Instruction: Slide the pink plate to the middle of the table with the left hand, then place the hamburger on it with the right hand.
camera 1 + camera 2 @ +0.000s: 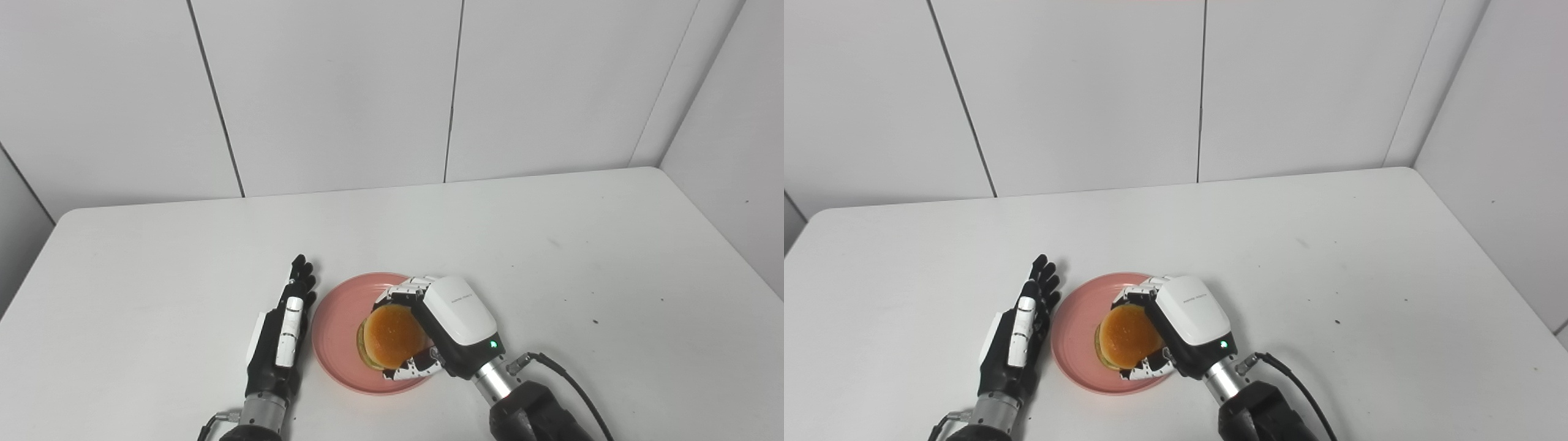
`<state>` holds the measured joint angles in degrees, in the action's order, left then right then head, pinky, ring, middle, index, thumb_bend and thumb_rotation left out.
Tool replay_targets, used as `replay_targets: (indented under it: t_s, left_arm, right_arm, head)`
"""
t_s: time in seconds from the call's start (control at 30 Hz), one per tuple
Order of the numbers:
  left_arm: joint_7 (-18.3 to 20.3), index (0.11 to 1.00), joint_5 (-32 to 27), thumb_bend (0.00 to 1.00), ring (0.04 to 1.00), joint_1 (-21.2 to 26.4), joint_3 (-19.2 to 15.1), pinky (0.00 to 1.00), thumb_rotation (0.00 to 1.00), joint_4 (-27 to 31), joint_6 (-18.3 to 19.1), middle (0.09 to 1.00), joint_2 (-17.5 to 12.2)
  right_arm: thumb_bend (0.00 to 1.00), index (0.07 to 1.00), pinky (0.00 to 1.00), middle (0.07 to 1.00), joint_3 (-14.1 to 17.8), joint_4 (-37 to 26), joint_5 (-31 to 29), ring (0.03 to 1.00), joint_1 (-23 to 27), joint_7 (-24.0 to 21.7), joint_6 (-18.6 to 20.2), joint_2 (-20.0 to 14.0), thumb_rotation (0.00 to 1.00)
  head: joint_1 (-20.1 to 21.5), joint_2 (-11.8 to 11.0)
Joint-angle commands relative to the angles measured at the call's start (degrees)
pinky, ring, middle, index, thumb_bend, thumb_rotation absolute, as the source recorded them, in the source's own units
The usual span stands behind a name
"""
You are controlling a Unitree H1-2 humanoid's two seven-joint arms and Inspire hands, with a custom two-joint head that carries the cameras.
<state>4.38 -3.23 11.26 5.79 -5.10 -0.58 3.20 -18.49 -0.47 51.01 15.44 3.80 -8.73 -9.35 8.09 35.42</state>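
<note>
Contact is held by the white right hand (432,327), fingers wrapped on the round orange-bun hamburger (392,335) directly over the round pink plate (335,331); the black left hand (283,331) rests on its side edge, fingers straight and empty, just beside the rim.

The tabletop (551,257) is white and matte, with rounded far corners, and it meets the white panelled wall (331,92) at its far edge. A few small dark specks mark its right half. One item lies directly on it: the pink plate (334,331), a round, shallow dish positioned near the front edge, about midway across the width. The left hand (282,334) rests on its side edge on the tabletop just beside the plate's left rim, fingers (300,275) extended toward the wall.
</note>
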Motion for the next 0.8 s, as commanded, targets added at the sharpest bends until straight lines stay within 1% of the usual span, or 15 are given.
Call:
replay_targets:
  t_s: [0.0,0.03,0.07,0.1,0.17,0.27,0.47,0.67,0.77]
  left_arm:
    - [0.72,0.984,0.84,0.66,0.995,-1.99,1.24,0.99,1.00,-1.88,1.40,0.998,0.36]
    - [0.81,0.986,0.61,0.65,0.995,-1.97,1.18,0.99,1.00,-1.92,1.28,0.999,0.36]
    - [0.80,0.989,0.67,0.65,0.997,-1.97,1.23,0.99,1.00,-1.84,1.38,1.000,0.30]
    - [0.58,0.990,0.98,0.65,0.994,-1.96,1.28,0.99,1.00,-1.88,1.22,0.998,0.29]
    - [0.56,0.990,0.92,0.65,0.988,-1.95,1.26,0.97,1.00,-2.04,0.94,0.993,0.36]
    - [0.78,0.989,0.72,0.66,0.990,-1.89,1.18,0.97,1.00,-2.07,1.26,0.997,0.37]
    - [1.08,0.995,0.38,0.67,0.996,-1.84,1.07,0.97,1.00,-2.14,1.46,1.000,0.34]
    - [1.27,1.000,0.02,0.66,0.997,-1.77,1.10,0.97,1.00,-2.15,1.08,1.000,0.35]
    - [1.49,1.000,-0.07,0.66,1.000,-1.79,1.17,0.98,1.00,-2.04,1.48,1.000,0.20]
  right_arm:
    - [0.50,0.640,0.80,0.804,0.23,-2.16,-1.00,0.811,1.84,-0.80,0.68,-0.09,0.16]
    - [0.50,0.738,0.84,0.837,0.18,-2.31,-1.28,0.843,1.88,-1.43,0.62,-0.22,0.21]
    - [0.50,0.775,0.85,0.852,0.16,-2.40,-1.56,0.858,1.92,-2.07,0.62,-0.34,0.24]
    - [0.50,0.799,0.87,0.866,0.13,-2.44,-1.75,0.871,1.95,-2.61,0.58,-0.44,0.27]
    - [0.51,0.837,0.91,0.904,0.12,-2.66,-1.98,0.912,1.99,-4.05,0.91,-0.61,0.39]
    - [0.52,0.868,0.95,0.937,0.15,-3.42,-1.89,0.946,1.96,-6.64,2.18,-0.69,0.49]
    - [0.57,0.890,0.97,0.957,0.20,-4.27,-2.26,0.967,1.99,-10.18,3.85,-0.74,0.52]
    - [0.60,0.901,0.97,0.960,0.43,-4.56,-2.16,0.971,2.02,-10.95,4.48,-0.62,0.52]
    - [0.60,0.905,0.97,0.962,0.52,-4.54,-2.14,0.972,2.02,-10.98,4.40,-0.63,0.52]
  head:
    - [-0.07,-0.14]
    - [-0.04,-0.08]
    - [-0.03,-0.06]
    - [-0.03,-0.06]
    - [-0.03,-0.06]
    - [-0.01,0.05]
    - [0.12,0.07]
    - [0.09,0.15]
    - [0.10,0.01]
